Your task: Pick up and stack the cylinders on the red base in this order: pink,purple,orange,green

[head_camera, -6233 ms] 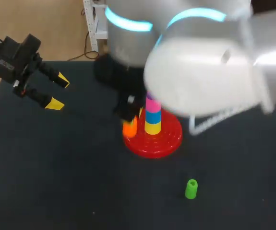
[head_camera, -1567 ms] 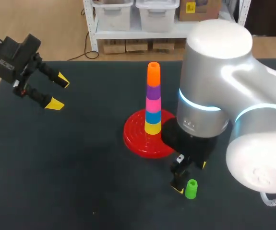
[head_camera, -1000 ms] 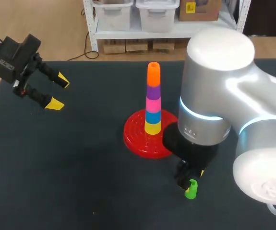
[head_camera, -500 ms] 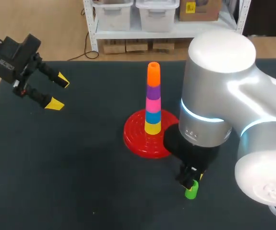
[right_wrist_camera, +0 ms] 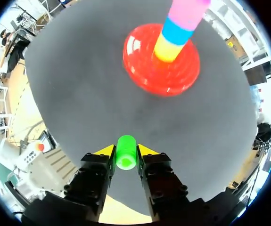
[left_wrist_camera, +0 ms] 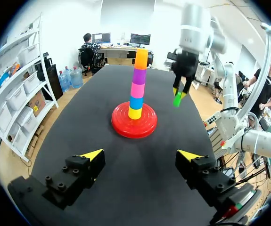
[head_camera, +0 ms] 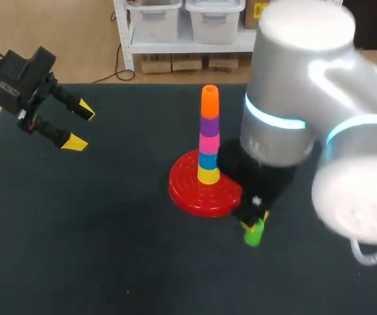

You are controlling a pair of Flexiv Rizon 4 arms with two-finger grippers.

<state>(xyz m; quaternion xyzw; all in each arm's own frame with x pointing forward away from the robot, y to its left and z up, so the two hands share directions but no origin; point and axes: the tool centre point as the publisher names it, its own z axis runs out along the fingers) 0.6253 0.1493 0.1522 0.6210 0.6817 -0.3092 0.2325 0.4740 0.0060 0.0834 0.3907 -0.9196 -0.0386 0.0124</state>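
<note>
My right pincer point(right_wrist_camera: 126, 154) grips the green cylinder point(head_camera: 254, 233) between both yellow tips, lifted off the counter point(head_camera: 109, 249) just beside the red base point(head_camera: 189, 191), whose stack ends in the orange cylinder point(head_camera: 209, 103), while my left pincer point(head_camera: 80, 126) hangs open, well apart.

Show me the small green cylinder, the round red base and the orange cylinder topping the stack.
small green cylinder point(right_wrist_camera: 126, 152): right wrist view, middle of its side.
round red base point(head_camera: 187, 195): head view, bare rim.
orange cylinder point(head_camera: 209, 103): head view, middle of its side.
</note>
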